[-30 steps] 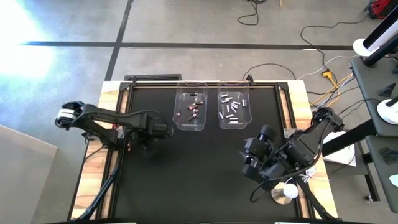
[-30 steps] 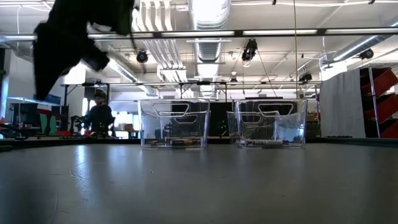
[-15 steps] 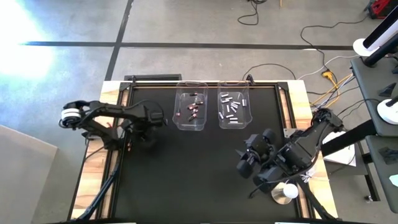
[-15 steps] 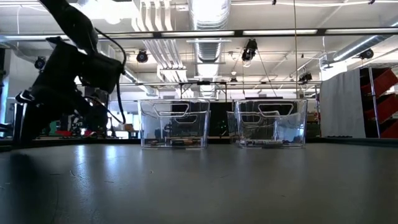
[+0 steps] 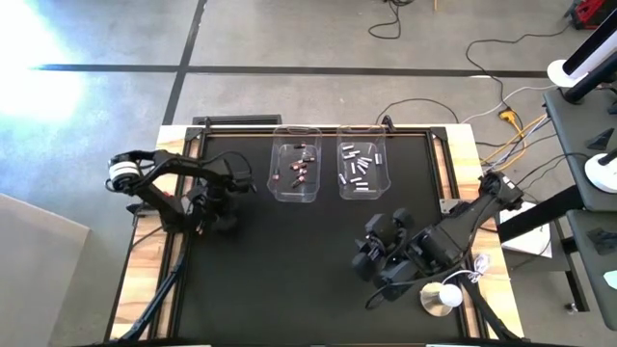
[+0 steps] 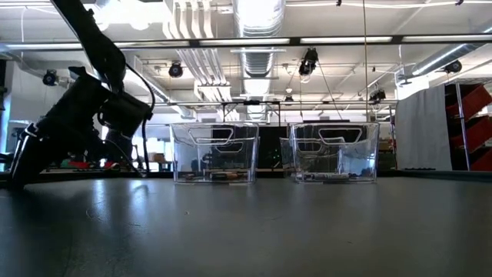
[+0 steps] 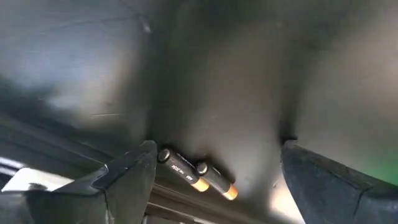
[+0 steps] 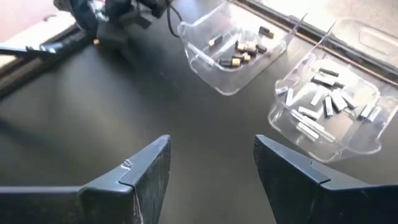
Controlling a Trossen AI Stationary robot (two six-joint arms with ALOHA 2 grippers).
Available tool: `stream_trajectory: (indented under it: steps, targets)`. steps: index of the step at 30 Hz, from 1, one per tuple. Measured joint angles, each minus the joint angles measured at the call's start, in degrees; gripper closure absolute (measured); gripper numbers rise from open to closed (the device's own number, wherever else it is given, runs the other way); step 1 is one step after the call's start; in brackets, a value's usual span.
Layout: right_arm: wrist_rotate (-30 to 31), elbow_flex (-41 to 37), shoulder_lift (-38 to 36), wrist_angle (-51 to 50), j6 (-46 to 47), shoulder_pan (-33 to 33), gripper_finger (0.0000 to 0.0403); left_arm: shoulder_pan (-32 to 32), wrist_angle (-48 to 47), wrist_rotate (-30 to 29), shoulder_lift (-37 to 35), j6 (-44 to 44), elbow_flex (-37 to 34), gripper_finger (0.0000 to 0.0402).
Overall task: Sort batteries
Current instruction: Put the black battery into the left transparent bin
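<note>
Revealing two dark batteries (image 7: 198, 176) between wide left pincer (image 7: 214, 180), unseen overhead; right pincer (image 8: 211, 168) part open.

Bright ceiling strip lights (image 6: 361, 39) in the room beyond wash the low view and cast a pale sheen on the matte black table mat (image 6: 254, 223). Overhead, strong white glare blows out the grey concrete floor (image 5: 39, 48) at far left. The left wrist picture is dim but clear.
</note>
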Motion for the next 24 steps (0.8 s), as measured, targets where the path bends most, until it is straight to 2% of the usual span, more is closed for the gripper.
stream_trajectory:
  steps: [6,14,24]
  targets:
    - [-5.6,0.0,2.7,-0.9,0.0,0.0,0.0184,-0.6,-0.9,6.9,0.6,1.3,-0.4,0.009]
    - [-3.1,-0.1,4.5,-5.9,4.8,-1.2,0.0184,-3.0,-0.7,9.3,0.4,1.4,-0.3,0.009]
    - [-1.5,-0.1,4.6,-5.8,-0.4,-4.8,0.0184,-6.5,-0.6,9.9,0.3,1.4,-0.2,0.0091]
